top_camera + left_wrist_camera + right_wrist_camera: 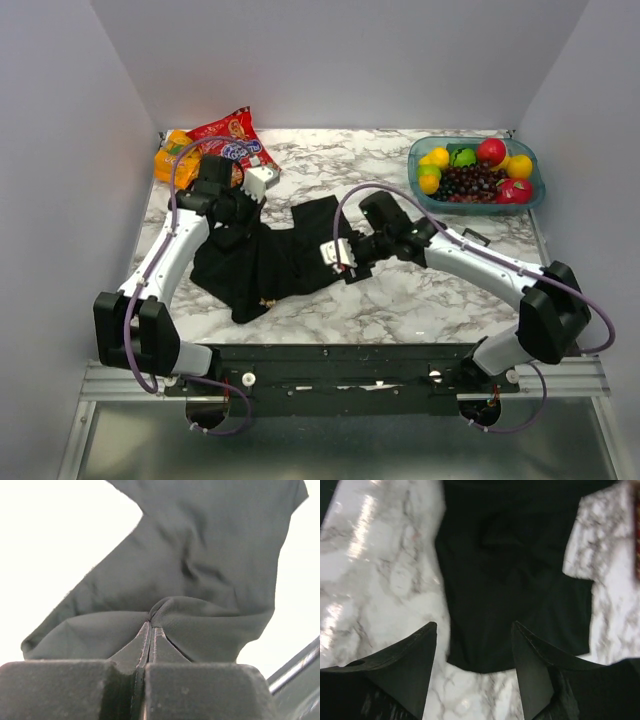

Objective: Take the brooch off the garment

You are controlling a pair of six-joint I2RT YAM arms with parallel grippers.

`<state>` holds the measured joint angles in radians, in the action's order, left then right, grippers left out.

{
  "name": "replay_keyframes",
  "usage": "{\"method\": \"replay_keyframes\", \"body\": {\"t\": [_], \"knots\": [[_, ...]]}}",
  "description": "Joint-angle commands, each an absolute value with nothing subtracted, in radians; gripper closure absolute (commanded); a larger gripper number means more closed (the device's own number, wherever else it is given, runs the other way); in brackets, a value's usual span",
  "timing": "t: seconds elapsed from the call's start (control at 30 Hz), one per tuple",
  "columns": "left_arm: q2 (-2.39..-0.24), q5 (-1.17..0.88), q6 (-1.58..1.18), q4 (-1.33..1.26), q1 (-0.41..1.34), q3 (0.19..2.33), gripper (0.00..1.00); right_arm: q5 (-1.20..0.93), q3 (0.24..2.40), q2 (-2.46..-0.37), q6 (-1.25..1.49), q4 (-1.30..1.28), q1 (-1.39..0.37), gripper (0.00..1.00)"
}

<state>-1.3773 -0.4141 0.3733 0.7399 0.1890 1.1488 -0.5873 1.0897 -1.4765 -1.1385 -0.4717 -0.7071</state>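
My left fingers (146, 637) clamp a fold of the garment (270, 260), which sprawls mid-desk (420, 300) — soft, limp cloth that should drag along. My right fingers (410, 660) stand wide over its edge, empty. The brooch — tiny, probably slippery — lies on the garment's lower edge; I'd pinch its rim.

The garment (510, 580) is running off the top edge of the right wrist view, slightly blurring. A red-patterned sliver (636, 535) is being cropped by the right edge, too little to name. The brooch is lying small and gold at the garment's lower edge in the top view. The left pincer (150, 624) is being cut off by the bottom edge.
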Motion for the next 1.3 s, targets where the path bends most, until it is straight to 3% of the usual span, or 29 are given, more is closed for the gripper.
{"method": "replay_keyframes", "body": {"t": [0.0, 0.27, 0.5, 0.57, 0.6, 0.7, 0.93, 1.0, 1.17, 1.23, 1.27], "knots": [[-1.437, -0.454, 0.2, 0.623, 0.149, 1.293, 1.0, -0.643, 1.086, -1.592, -1.042, -0.376, -0.793, 0.31], [-1.604, -0.563, 0.161, 0.673, 0.104, 1.477, 1.0, -0.51, 1.192, -1.784, -0.905, -0.166, -0.851, 0.29], [-1.621, -0.606, 0.091, 0.675, 0.103, 1.491, 1.0, -0.39, 1.316, -1.94, -0.83, -0.089, -0.877, 0.28], [-1.606, -0.601, 0.087, 0.68, 0.101, 1.493, 1.0, -0.298, 1.36, -1.985, -0.812, -0.084, -0.896, 0.35], [-1.598, -0.597, 0.087, 0.689, 0.101, 1.491, 1.0, -0.284, 1.365, -2.005, -0.805, -0.086, -0.897, 0.47], [-1.56, -0.586, 0.087, 0.704, 0.086, 1.474, 1.0, -0.287, 1.324, -1.973, -0.831, -0.094, -0.899, 0.54], [-1.479, -0.574, 0.075, 0.709, 0.038, 1.405, 1.0, -0.377, 1.258, -1.904, -0.85, -0.247, -0.9, 0.44], [-1.467, -0.577, 0.069, 0.713, 0.028, 1.396, 1.0, -0.31, 1.262, -1.927, -0.842, -0.241, -0.9, 0.56], [-1.422, -0.58, 0.066, 0.729, 0.012, 1.388, 1.0, -0.233, 1.273, -1.937, -0.857, -0.192, -0.888, 0.76], [-1.413, -0.58, 0.063, 0.744, 0.008, 1.399, 1.0, -0.236, 1.27, -1.921, -0.868, -0.193, -0.881, 0.99], [-1.408, -0.581, 0.063, 0.749, 0.008, 1.411, 1.0, -0.241, 1.263, -1.908, -0.871, -0.195, -0.877, 0.99]]}}
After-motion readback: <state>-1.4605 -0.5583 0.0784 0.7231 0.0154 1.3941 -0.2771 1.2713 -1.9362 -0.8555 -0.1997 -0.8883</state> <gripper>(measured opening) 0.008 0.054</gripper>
